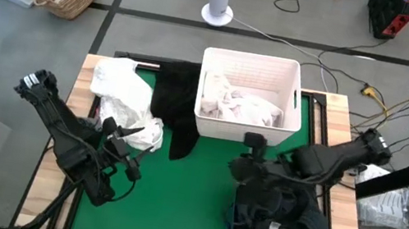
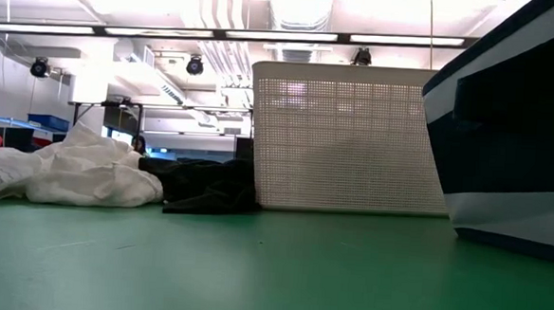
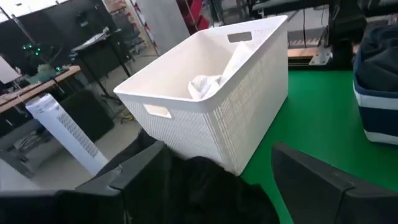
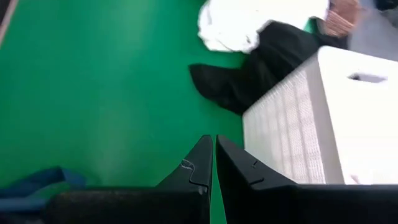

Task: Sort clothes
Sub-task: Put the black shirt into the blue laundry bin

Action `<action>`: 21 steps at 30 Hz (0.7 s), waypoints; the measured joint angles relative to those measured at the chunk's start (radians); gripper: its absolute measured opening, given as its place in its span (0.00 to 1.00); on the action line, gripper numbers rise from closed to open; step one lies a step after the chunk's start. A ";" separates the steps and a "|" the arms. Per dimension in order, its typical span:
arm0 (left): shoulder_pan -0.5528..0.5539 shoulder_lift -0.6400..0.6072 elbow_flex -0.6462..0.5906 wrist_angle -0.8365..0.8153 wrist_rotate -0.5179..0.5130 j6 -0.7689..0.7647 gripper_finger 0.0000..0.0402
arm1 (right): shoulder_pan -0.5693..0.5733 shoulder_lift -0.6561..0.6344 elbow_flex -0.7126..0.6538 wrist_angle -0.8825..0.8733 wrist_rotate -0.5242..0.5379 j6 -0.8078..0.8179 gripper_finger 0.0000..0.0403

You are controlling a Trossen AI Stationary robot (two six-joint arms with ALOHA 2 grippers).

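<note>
Two garments left of the white bin (image 1: 298, 113): black garment (image 1: 174, 97) touching it, white garment (image 1: 125, 101) beyond. Left gripper (image 3: 214, 180) fingers wide; right gripper (image 4: 214, 163) pinched, empty. Risk: grabbing both overlapping garments.

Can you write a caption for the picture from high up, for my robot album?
Two robot arms sort laundry: white clothes and a black garment wait beside the white bin.

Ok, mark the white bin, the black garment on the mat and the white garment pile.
white bin (image 1: 296, 122), high view, right wall of its rim.
black garment (image 1: 176, 101), high view, middle of the cloth.
white garment pile (image 1: 125, 100), high view, centre of the heap.
</note>
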 joint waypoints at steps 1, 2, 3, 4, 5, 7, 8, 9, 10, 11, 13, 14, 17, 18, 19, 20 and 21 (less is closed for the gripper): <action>-0.009 -0.001 -0.020 -0.007 -0.008 -0.020 0.65 | -0.012 0.025 0.033 -0.001 -0.024 -0.012 0.03; -0.015 -0.002 -0.033 -0.023 -0.014 -0.028 0.65 | -0.024 0.050 0.066 -0.002 -0.044 -0.025 0.03; -0.020 -0.007 -0.039 -0.040 -0.015 -0.043 0.65 | -0.035 0.074 0.100 -0.004 -0.062 -0.042 0.03; -0.022 -0.017 -0.042 -0.056 -0.015 -0.064 0.65 | -0.042 0.099 0.133 -0.006 -0.071 -0.055 0.03; -0.025 -0.028 -0.042 -0.070 -0.018 -0.087 0.65 | -0.049 0.124 0.166 -0.009 -0.072 -0.068 0.03; -0.030 -0.049 -0.053 -0.072 -0.021 -0.109 0.65 | -0.064 0.176 0.234 -0.015 -0.072 -0.083 0.03; -0.032 -0.053 -0.064 -0.073 -0.019 -0.112 0.65 | -0.071 0.202 0.270 -0.020 -0.072 -0.083 0.03; -0.034 -0.055 -0.076 -0.072 -0.015 -0.113 0.65 | -0.079 0.227 0.304 -0.023 -0.072 -0.083 0.03; -0.038 -0.058 -0.091 -0.071 -0.006 -0.113 0.65 | -0.087 0.251 0.336 -0.022 -0.072 -0.083 0.03; -0.040 -0.063 -0.108 -0.074 0.007 -0.111 0.65 | -0.094 0.277 0.367 -0.022 -0.072 -0.083 0.03; -0.045 -0.072 -0.143 -0.086 0.031 -0.113 0.65 | -0.109 0.324 0.422 -0.022 -0.072 -0.093 0.03; -0.045 -0.074 -0.160 -0.094 0.034 -0.115 0.65 | -0.117 0.350 0.449 -0.022 -0.071 -0.101 0.03; -0.046 -0.086 -0.203 -0.094 0.034 -0.115 0.65 | -0.138 0.423 0.520 -0.022 -0.071 -0.132 0.03; -0.046 -0.089 -0.214 -0.097 0.034 -0.115 0.65 | -0.146 0.447 0.543 -0.020 -0.071 -0.142 0.03; -0.046 -0.090 -0.223 -0.098 0.034 -0.116 0.65 | -0.153 0.471 0.565 -0.020 -0.071 -0.151 0.03; -0.046 -0.094 -0.231 -0.100 0.034 -0.116 0.65 | -0.161 0.498 0.589 -0.021 -0.071 -0.154 0.03; -0.046 -0.099 -0.238 -0.103 0.035 -0.116 0.65 | -0.170 0.522 0.611 -0.021 -0.071 -0.157 0.03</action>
